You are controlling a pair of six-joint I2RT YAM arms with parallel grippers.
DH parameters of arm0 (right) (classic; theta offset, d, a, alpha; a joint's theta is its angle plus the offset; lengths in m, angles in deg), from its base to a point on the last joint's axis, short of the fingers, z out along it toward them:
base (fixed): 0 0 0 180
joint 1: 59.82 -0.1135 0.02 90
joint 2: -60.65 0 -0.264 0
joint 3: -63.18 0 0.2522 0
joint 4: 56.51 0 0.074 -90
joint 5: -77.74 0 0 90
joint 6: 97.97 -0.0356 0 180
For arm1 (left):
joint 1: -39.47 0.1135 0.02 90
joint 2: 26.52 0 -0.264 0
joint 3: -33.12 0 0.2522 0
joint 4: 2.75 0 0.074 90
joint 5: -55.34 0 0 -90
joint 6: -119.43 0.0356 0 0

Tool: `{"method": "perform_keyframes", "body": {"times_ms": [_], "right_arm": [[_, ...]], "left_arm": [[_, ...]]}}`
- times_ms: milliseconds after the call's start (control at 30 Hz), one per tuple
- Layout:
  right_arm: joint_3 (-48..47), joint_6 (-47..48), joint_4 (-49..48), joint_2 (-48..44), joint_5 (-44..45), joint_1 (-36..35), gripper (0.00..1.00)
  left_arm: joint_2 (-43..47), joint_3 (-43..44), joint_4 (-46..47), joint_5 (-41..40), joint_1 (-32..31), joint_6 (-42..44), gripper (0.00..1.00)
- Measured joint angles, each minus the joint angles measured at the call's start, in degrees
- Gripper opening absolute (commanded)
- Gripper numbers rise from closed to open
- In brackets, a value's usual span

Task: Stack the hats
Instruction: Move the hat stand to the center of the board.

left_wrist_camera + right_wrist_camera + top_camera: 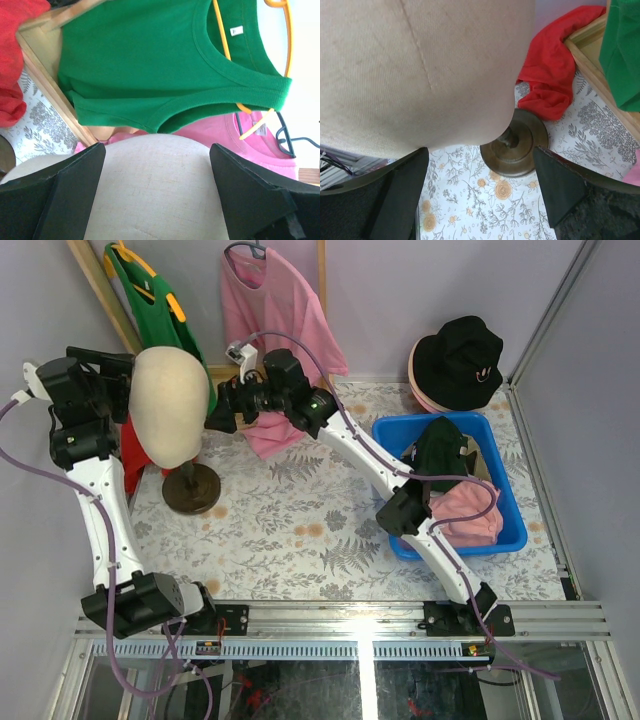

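A black bucket hat (462,358) rests on a pink hat (420,392) at the back right of the table. A blue bin (507,485) holds a dark green cap (440,452) and a pink cap (466,517). Both grippers are far from the hats, on either side of the cream mannequin head (170,400). My left gripper (122,378) is open at the head's left; in the left wrist view the head (155,185) fills the gap between its fingers (65,190). My right gripper (222,412) is open at the head's right, with nothing between its fingers (560,185).
The mannequin's round brown base (192,488) (512,145) stands on the floral tablecloth. A red cloth (132,455) (550,75) lies behind it. A green T-shirt (150,300) (150,65) and a pink T-shirt (280,325) hang on a wooden frame (50,90) at the back.
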Motion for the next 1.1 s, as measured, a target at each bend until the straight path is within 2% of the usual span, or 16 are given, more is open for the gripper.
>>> {"method": "perform_keyframes", "body": {"times_ms": [500, 1100], "right_arm": [[1.7, 1.6, 2.8, -0.4, 2.5, 0.7, 0.93], [3.1, 3.0, 3.4, -0.7, 4.4, 3.3, 0.92]], "left_arm": [[-0.4, 2.4, -1.4, -2.9, -6.8, 4.0, 0.83], [-1.2, 2.5, -0.9, -9.7, -13.8, 3.0, 0.81]]}}
